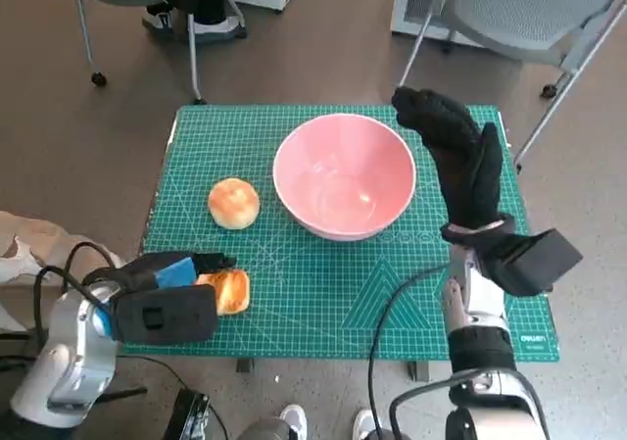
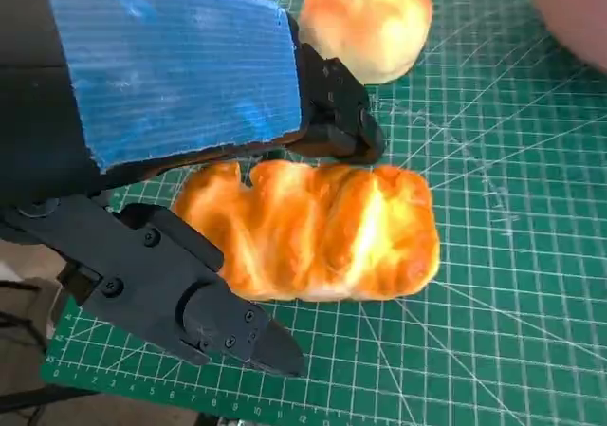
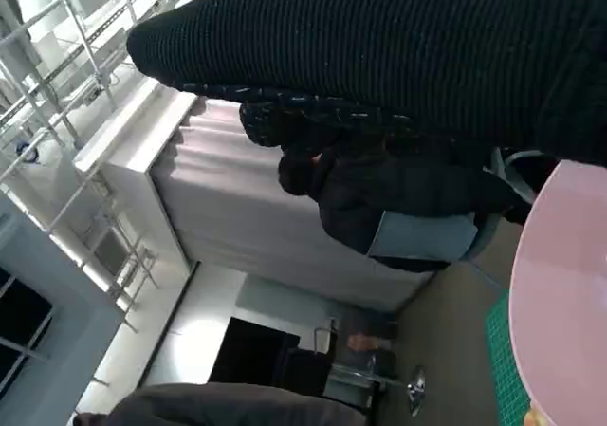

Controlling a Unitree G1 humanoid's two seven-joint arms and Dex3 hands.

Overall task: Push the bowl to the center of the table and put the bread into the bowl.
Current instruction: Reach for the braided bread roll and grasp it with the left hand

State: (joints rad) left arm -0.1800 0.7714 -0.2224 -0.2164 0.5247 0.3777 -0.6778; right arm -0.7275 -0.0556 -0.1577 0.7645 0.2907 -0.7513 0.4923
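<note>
The bowl (image 1: 344, 175) is pink and empty, and it stands on the green mat (image 1: 323, 283) a little behind the middle of the table and slightly toward the right side. So the push looks done or nearly done, as I judge it.

The right robot hand (image 1: 458, 156) is just beside the right rim of the bowl, with the glove upright and the fingers spread. It holds nothing. If it touches the rim I cannot tell from the head view, and the right wrist view shows the glove, a piece of pink rim and much of the room.

The step in hand seems to be taking the bread. The long loaf (image 2: 313, 231) lies on the mat near the front left edge, and the left robot hand (image 1: 171, 288) is around it: the left wrist view shows one black finger (image 2: 337, 113) on the far side of the loaf and another one on the near side. The fingers are apart and the loaf rests flat on the mat, so I think the grip is not yet closed. The next move calls for closing on the loaf gently, because it looks soft, then lifting it and carrying it right to the bowl.

By count: one bowl, two breads (the loaf and a round bun (image 1: 234, 203) left of the bowl), one mat.
</note>
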